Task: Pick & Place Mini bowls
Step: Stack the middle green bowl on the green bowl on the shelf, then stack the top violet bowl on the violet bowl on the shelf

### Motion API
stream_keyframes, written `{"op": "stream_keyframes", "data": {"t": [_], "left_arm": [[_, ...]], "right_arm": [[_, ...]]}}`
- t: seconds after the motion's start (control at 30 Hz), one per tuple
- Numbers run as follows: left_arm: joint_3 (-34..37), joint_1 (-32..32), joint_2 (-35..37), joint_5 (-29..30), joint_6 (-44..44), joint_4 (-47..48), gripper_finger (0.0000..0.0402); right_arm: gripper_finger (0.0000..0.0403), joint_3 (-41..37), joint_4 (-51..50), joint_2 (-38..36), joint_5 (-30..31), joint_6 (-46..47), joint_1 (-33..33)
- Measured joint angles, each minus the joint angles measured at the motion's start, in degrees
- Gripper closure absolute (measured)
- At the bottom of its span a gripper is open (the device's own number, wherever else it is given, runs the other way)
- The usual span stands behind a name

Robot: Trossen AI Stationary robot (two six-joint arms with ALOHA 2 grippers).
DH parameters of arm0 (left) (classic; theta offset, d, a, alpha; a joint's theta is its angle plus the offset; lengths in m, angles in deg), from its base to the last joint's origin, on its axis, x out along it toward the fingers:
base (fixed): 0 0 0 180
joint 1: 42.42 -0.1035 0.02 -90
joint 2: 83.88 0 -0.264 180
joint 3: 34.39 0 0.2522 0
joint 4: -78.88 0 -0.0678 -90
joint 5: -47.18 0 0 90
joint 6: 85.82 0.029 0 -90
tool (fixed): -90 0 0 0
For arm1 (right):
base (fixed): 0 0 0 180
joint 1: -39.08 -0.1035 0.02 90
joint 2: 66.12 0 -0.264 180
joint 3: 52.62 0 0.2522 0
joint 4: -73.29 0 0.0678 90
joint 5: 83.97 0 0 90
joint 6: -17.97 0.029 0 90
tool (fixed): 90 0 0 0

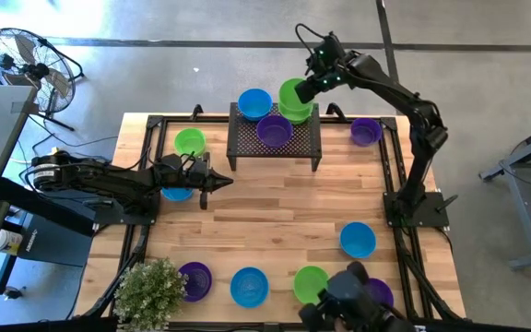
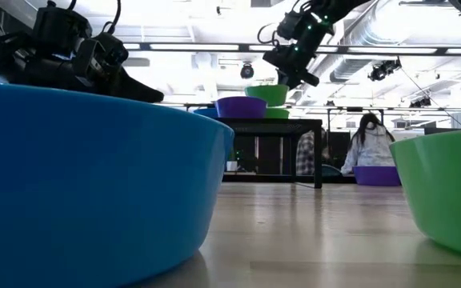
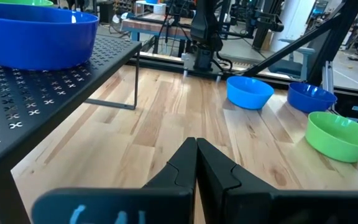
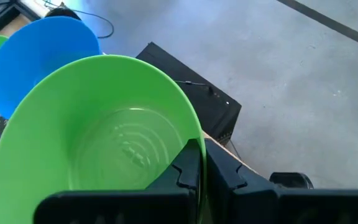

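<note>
A black perforated rack (image 1: 275,148) stands at the table's far middle. On it sit a blue bowl (image 1: 254,103) and a purple bowl (image 1: 274,131). My right gripper (image 1: 308,90) is over the rack's far right corner, shut on a green bowl (image 1: 293,96). Under that bowl another green bowl (image 2: 277,113) shows on the rack. More bowls rest on their bases on the table: green (image 1: 190,141), purple (image 1: 365,131) and blue (image 1: 358,240). My left gripper (image 1: 224,180) hovers shut over the table, left of centre, touching nothing. My right gripper pinches the green bowl's rim (image 4: 194,138) on its right side, one finger inside the bowl (image 4: 188,168) and one outside. The fingers come slanting down from the far right. The bowl sits slightly tilted over the lower green bowl; whether the two touch I cannot tell.
A blue bowl (image 1: 175,193) lies partly under my left arm. Along the near edge are a purple bowl (image 1: 194,279), a blue one (image 1: 249,286), a green one (image 1: 311,283) and a plant (image 1: 150,290). Bare wood (image 1: 275,207) lies mid-table. A person (image 2: 366,140) sits beyond the table.
</note>
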Motion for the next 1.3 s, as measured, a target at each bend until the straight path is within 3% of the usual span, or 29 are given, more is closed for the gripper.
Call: {"op": "stream_keyframes", "data": {"t": [0.57,1.0,1.3], "left_arm": [[0.0,0.0,0.0,0.0,0.0,0.1,0.0402],[0.0,0.0,0.0,0.0,0.0,0.1,0.0402],[0.0,0.0,0.0,0.0,0.0,0.1,0.0401]], "right_arm": [[0.0399,0.0,-0.3,3.1,-0.4,-1.0,0.3],[0.0327,0.0,-1.0,3.1,-0.6,-1.5,0.2],[0.0323,0.0,-2.3,3.0,2.9,-2.4,0.2]]}}
